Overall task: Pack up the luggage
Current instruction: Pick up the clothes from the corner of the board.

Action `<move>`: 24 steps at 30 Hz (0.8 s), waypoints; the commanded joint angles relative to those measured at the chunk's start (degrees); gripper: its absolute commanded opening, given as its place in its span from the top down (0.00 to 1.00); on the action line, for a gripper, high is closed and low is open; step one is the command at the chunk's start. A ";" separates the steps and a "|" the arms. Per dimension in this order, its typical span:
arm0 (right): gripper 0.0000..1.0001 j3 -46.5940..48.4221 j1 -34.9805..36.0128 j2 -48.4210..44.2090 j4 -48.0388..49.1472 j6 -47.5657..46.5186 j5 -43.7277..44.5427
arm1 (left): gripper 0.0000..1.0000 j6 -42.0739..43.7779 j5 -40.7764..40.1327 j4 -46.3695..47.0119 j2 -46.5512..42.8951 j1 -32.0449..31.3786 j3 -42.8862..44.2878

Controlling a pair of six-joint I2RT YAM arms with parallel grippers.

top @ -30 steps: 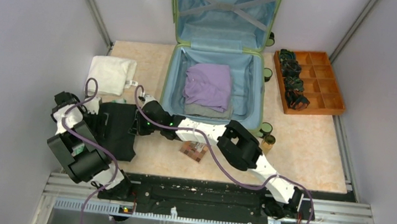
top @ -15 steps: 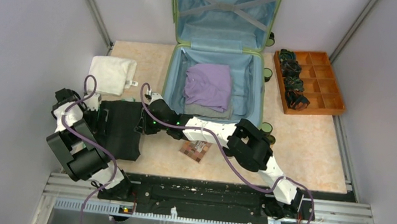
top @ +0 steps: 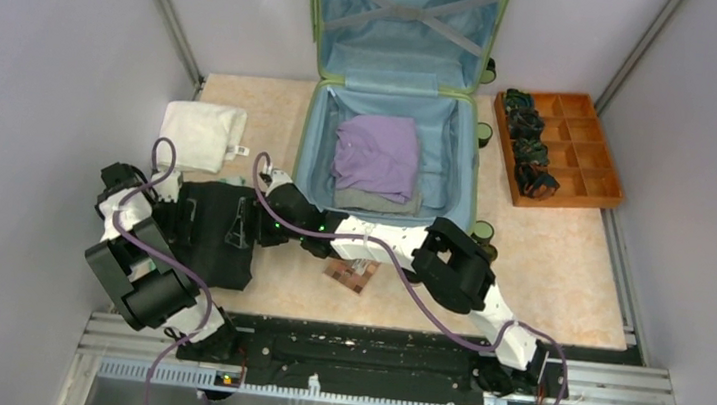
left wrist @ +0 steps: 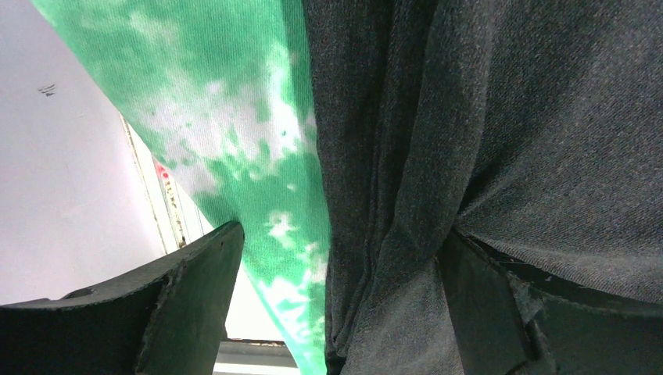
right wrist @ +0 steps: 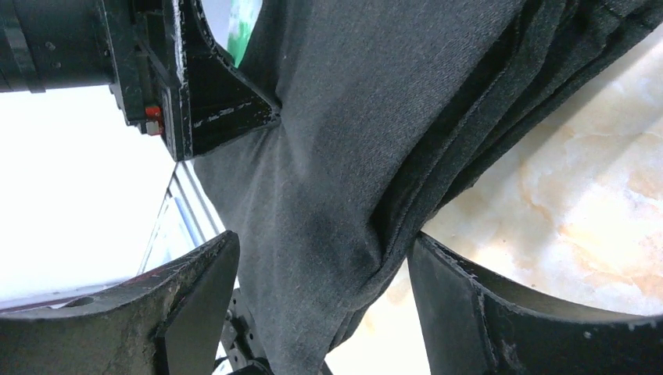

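Observation:
The luggage lies open at the back of the table with its lid upright against the wall. A purple garment rests on a grey one inside it. A dark grey garment lies on the table at the left, between both grippers. My left gripper is open at its left edge, with the dark grey garment and a green tie-dye cloth between its fingers. My right gripper is open at its right edge, and a fold of the dark grey garment hangs loose between the fingers.
A white folded cloth lies behind the left arm. An orange compartment tray with dark items stands at the back right. A small brown patterned item lies under the right arm, with a gold cylinder beside the suitcase corner. Walls close in on both sides.
My right gripper has gone from shut to open, letting go of the dark grey garment. The right arm has shifted slightly right. My left gripper stayed open.

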 commanded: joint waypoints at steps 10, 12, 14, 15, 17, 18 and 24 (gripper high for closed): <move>0.17 5.81 5.18 -1.25 -23.04 4.31 25.00 | 0.04 4.48 -12.66 14.77 5.92 0.78 -4.00; 0.16 3.42 5.51 -2.33 -21.69 5.71 24.75 | 0.04 4.69 -12.65 14.78 5.99 0.73 -4.12; 0.16 1.97 5.97 -2.36 -18.66 6.12 23.56 | 0.04 4.86 -12.72 14.99 6.05 0.74 -4.18; 0.16 2.04 6.04 -1.79 -16.91 6.37 22.45 | 0.04 4.86 -12.70 14.97 6.10 0.77 -4.26; 0.15 2.97 5.88 -0.02 -14.39 7.51 19.94 | 0.04 4.86 -12.67 14.74 6.15 0.78 -4.14; 0.15 3.16 5.67 0.97 -12.51 7.77 18.45 | 0.04 4.95 -12.68 14.62 6.05 0.76 -4.11; 0.19 2.58 3.82 5.77 1.65 10.28 10.26 | 0.04 5.38 -12.83 14.60 5.89 0.76 -4.21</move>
